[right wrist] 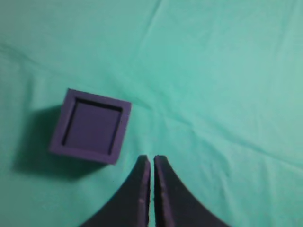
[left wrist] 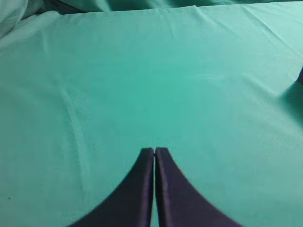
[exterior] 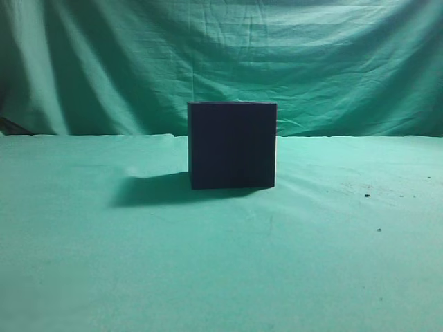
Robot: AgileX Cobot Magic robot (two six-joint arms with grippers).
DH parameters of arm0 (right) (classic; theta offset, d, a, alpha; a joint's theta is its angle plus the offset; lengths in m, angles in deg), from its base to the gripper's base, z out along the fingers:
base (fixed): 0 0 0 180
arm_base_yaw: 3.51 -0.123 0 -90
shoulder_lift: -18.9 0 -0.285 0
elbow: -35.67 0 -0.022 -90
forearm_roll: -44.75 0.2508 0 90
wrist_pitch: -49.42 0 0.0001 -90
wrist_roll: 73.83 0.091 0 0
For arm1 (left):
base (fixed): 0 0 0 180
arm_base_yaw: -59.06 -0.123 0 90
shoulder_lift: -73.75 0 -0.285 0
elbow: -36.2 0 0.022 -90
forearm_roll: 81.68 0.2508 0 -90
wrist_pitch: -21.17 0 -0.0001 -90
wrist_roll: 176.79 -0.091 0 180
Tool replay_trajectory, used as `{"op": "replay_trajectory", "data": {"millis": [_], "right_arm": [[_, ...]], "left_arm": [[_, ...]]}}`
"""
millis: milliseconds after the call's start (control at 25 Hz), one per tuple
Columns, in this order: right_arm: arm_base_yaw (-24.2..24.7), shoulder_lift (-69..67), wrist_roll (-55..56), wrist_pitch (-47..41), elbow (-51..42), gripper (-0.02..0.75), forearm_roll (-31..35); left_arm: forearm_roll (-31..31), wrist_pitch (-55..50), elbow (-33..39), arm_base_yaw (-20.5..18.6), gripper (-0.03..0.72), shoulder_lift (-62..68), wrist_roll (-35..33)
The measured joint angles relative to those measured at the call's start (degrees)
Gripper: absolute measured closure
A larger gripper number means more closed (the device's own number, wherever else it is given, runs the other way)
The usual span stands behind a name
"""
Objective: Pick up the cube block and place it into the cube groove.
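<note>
Up close, the left gripper (left wrist: 154, 150) has its dark fingers pressed together with nothing between them, hovering over bare green cloth (left wrist: 142, 71). Likewise the right gripper (right wrist: 152, 158) is clenched empty, and just beyond its tips, to the left, sits the cube groove (right wrist: 90, 126) with the cube block (right wrist: 92, 125) filling its square recess. Farther off, the exterior view shows the groove as a dark box (exterior: 232, 145) standing mid-table, before a green backdrop (exterior: 221, 62)
</note>
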Motion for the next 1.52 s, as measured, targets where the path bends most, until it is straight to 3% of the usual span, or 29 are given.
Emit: {"op": "replay_trajectory", "data": {"millis": [360, 680, 880, 1120, 1280, 1520], "right_arm": [[2.35, 23.02, 7.42, 1.62, -28.26, 0.738, -1.17], [2.35, 41.02, 8.23, 18.86, -49.85, 0.738, 5.97], [2.35, 47.24, 5.76, 21.63, -53.71, 0.738, 6.01], [2.35, 48.88, -7.37, 24.33, -53.71, 0.738, 5.53], [2.35, 49.46, -10.3, 27.16, -55.29, 0.738, 4.97], [5.37, 58.31, -10.78, 40.29, -68.48, 0.738, 4.23]], "left_arm": [[0.0, 0.0, 0.0, 0.0, 0.688, 0.0, 0.0], [0.0, 0.0, 0.0, 0.0, 0.688, 0.0, 0.0], [0.0, 0.0, 0.0, 0.0, 0.688, 0.0, 0.0], [0.0, 0.0, 0.0, 0.0, 0.688, 0.0, 0.0], [0.0, 0.0, 0.0, 0.0, 0.688, 0.0, 0.0], [0.0, 0.0, 0.0, 0.0, 0.688, 0.0, 0.0]]}}
